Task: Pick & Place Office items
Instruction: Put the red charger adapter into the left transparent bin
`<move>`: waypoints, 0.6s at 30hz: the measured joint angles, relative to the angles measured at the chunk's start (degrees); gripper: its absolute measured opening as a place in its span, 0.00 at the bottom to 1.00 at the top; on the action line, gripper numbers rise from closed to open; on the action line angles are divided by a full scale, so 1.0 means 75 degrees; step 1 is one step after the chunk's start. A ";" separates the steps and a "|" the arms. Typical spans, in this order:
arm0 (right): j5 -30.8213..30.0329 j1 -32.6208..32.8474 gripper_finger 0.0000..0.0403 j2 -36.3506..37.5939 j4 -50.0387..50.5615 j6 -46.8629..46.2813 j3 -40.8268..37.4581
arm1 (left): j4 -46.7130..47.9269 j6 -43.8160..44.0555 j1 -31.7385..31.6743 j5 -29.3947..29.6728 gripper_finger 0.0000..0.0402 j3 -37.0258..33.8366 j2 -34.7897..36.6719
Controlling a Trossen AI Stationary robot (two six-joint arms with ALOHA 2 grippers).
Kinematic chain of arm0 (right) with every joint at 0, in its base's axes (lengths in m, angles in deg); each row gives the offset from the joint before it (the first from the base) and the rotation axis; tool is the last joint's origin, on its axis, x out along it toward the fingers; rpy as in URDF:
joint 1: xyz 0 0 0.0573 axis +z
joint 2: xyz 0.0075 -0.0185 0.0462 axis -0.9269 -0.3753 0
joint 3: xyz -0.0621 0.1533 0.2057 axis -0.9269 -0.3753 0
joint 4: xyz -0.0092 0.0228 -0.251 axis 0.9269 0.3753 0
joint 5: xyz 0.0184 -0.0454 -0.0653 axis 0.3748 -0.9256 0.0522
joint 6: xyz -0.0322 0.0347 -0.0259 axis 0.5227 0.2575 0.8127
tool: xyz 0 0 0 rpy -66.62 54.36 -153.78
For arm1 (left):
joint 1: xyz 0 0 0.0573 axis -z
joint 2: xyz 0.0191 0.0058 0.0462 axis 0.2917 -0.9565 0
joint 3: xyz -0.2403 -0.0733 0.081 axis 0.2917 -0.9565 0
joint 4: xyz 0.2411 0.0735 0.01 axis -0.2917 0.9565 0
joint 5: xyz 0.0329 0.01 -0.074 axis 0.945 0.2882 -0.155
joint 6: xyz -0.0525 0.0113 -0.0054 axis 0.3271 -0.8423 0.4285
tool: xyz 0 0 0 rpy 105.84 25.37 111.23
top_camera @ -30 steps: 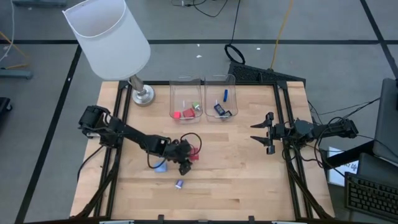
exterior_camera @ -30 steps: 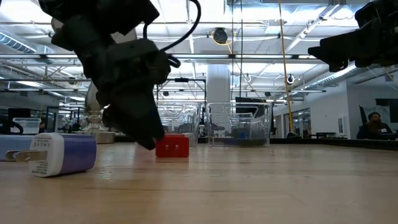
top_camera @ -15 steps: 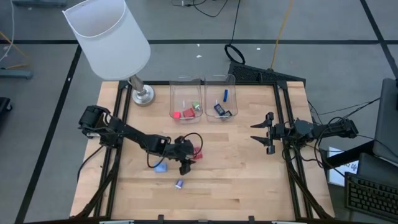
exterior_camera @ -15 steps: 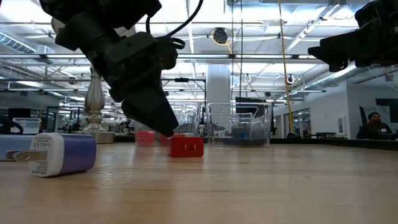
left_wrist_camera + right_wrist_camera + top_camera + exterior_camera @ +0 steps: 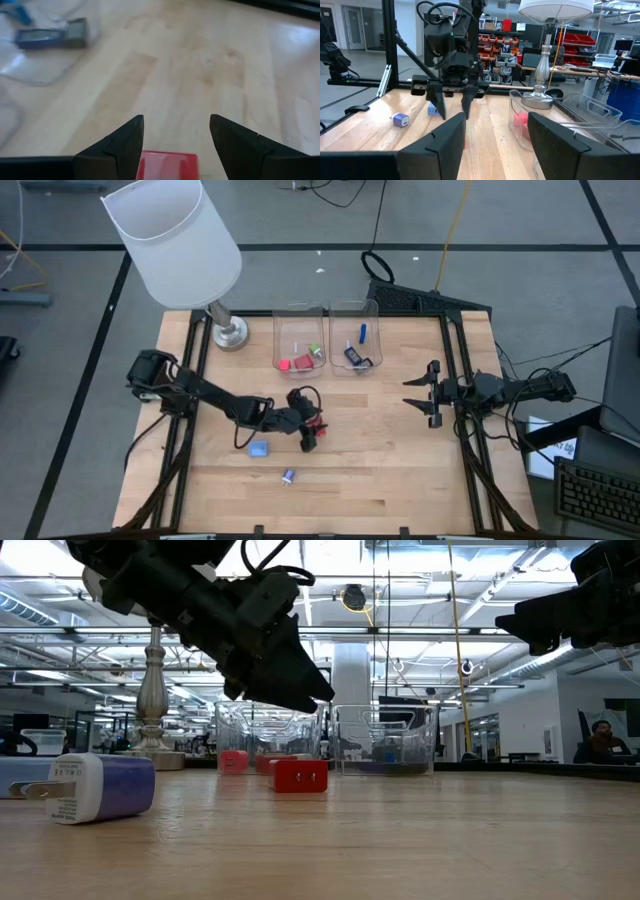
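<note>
Between the spread fingers of the left gripper [image 5: 175, 145], a small red rectangular block [image 5: 166, 165] is showing its top face; the jaws are standing wide apart and holding nothing. From the side, the left gripper [image 5: 300, 690] is hovering above and just to one side of that red block [image 5: 299, 776], which is resting flat on the pale wooden table [image 5: 400, 460], clear of the fingertips. Seen from the table's edge, the block's long axis is lying level, roughly crosswise between the two fingers, though its exact heading is hard to judge.

Beyond the gripper, two clear plastic bins [image 5: 327, 338] are sitting side by side. One is holding a red piece [image 5: 285, 364] and a green piece [image 5: 315, 351]; the other is holding a dark blue stick [image 5: 363, 332] and a dark flat piece [image 5: 353, 356]. So part of the sorting appears done.

On the near side of the gripper, a light blue square piece [image 5: 259, 449] and a small purple-and-white plug adapter [image 5: 288, 475] are waiting loose on the wood, so with the red block three items seem left.

Well away, the right gripper [image 5: 424, 393] is waiting at the far edge, its fingers spread and empty.
</note>
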 joint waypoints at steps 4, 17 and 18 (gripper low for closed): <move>0.0000 0.0000 0.51 0.0000 0.0003 -0.0003 0.0000 | -0.0142 -0.0311 0.0052 -0.0075 0.57 0.0009 -0.0410; 0.0000 0.0000 0.52 -0.0003 0.0003 0.0000 0.0000 | -0.0344 -0.0213 0.0012 -0.0944 0.57 0.0023 -0.1068; 0.0000 0.0000 0.52 -0.0001 0.0000 0.0000 0.0000 | -0.0155 -0.0038 0.0012 -0.1047 0.57 0.0023 -0.1030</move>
